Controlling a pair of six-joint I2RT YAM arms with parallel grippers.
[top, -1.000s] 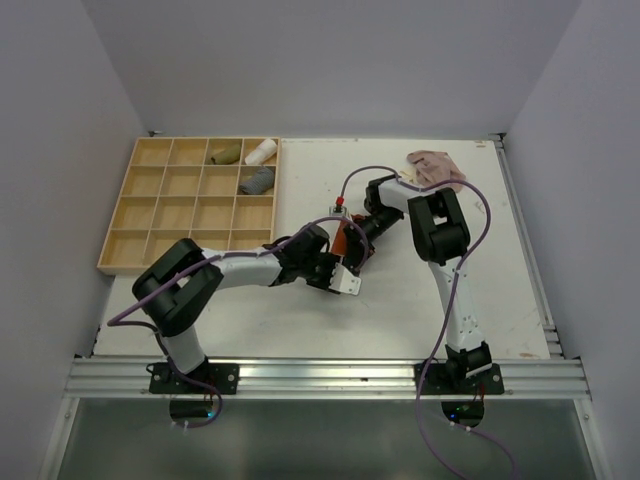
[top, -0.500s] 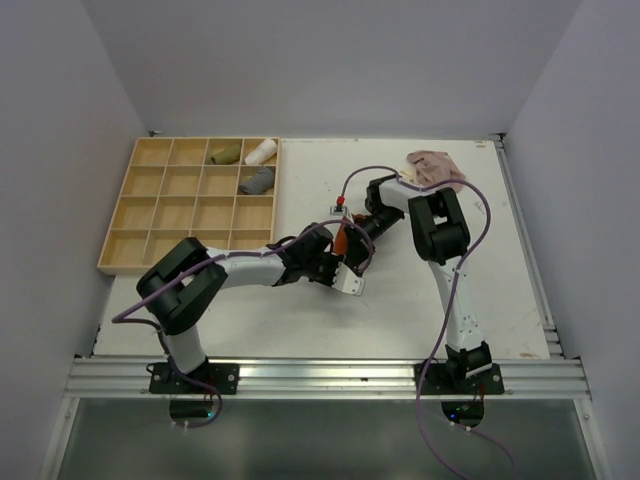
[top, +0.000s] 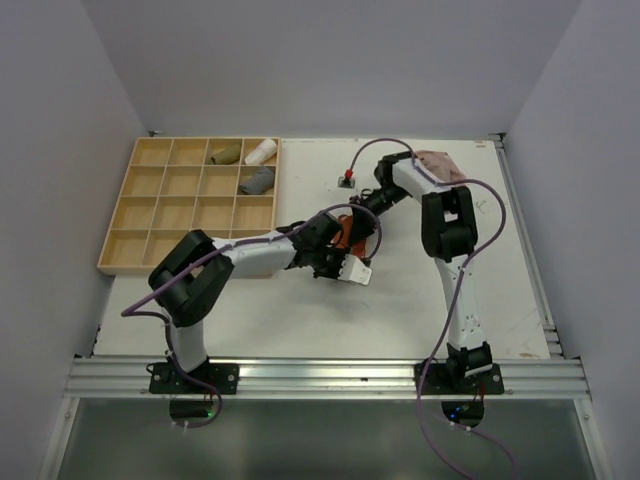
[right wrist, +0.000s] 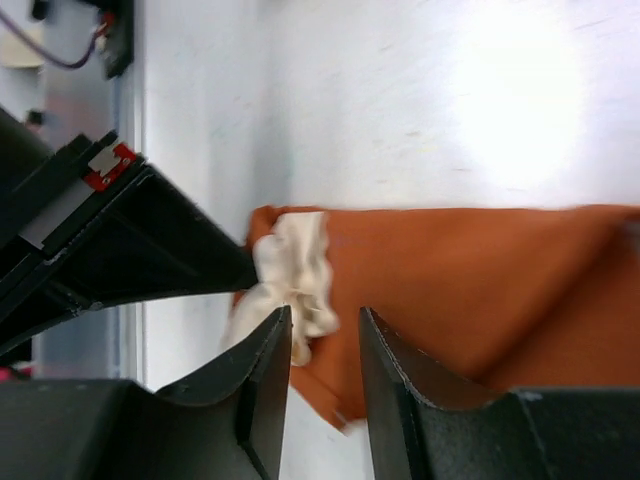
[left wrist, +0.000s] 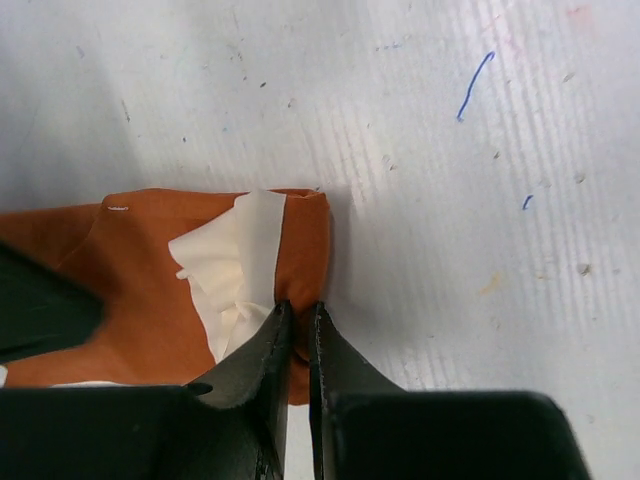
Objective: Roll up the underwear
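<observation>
The rust-orange underwear point(left wrist: 150, 290) lies flat on the white table, its white lining point(left wrist: 235, 270) showing near one edge. My left gripper point(left wrist: 298, 322) is shut on that edge of the rust-orange underwear. In the top view the left gripper point(top: 338, 250) sits at the cloth point(top: 346, 234) in the table's middle. My right gripper point(right wrist: 325, 330) is open, its jaws just above the same cloth point(right wrist: 480, 270) next to the lining point(right wrist: 295, 270); in the top view it point(top: 362, 216) reaches in from behind. The pale beige-pink underwear point(top: 443, 163) lies at the back right, partly behind the right arm.
A wooden compartment tray point(top: 190, 205) stands at the back left with an olive roll point(top: 226, 153), a white roll point(top: 261, 151) and a grey roll point(top: 257, 181). The left gripper's body point(right wrist: 120, 240) is close beside the right jaws.
The right arm has swung its forearm back and up, so its gripper now draws back from the orange cloth. The left gripper has barely moved and has just closed on the cloth.
</observation>
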